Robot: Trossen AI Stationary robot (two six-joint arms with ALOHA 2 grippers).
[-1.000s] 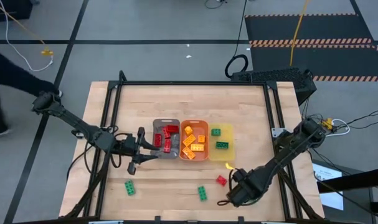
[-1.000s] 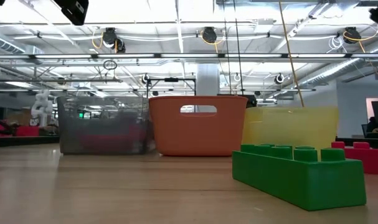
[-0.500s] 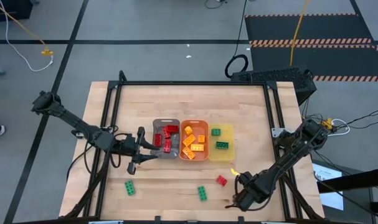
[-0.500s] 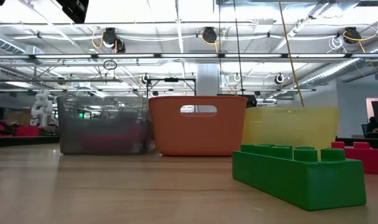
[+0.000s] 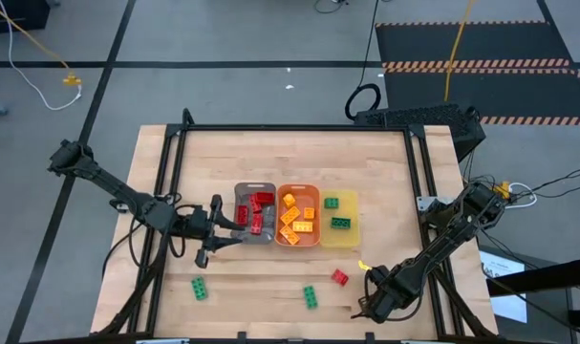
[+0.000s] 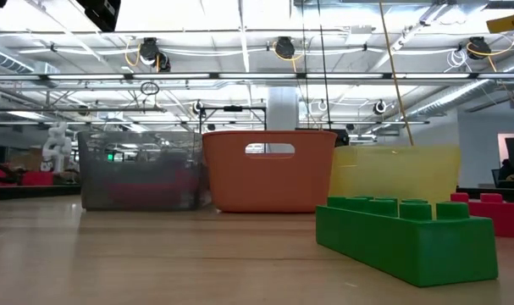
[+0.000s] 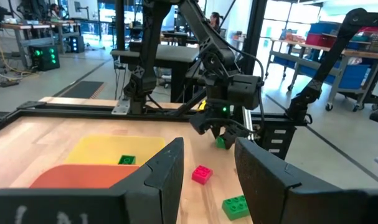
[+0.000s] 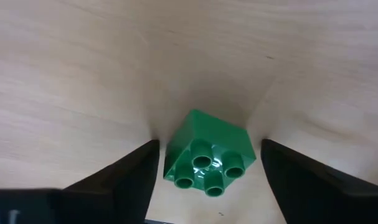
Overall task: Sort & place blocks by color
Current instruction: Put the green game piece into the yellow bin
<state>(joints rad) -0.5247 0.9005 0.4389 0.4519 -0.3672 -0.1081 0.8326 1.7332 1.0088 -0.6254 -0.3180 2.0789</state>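
1. Pale wood makes up your tabletop, boxed in by a black frame, with grey floor all round it.
2. Closest to the near edge, toward the right corner, your right gripper points down at the wood. Its jaws are spread on either side of a small green block, which sits on the wood studs up. There is a gap on each side, so neither finger touches it.
3. Just inward from that edge you have a long green block lying flat. A red block lies a little farther in, to its right.
4. Another loose green block lies toward the near left corner, well apart from the others.
5. Your left gripper hovers farther in, just beside the grey tray on its left side. Its jaws stand apart with nothing between them.
6. At the middle of the tabletop three trays stand side by side, touching.
   - The grey tray holds red blocks.
   - The orange tray holds orange blocks.
   - The yellow tray, nearest the right edge, holds two green blocks.
7. Past the far edge you can see a dark floor mat with a striped border.
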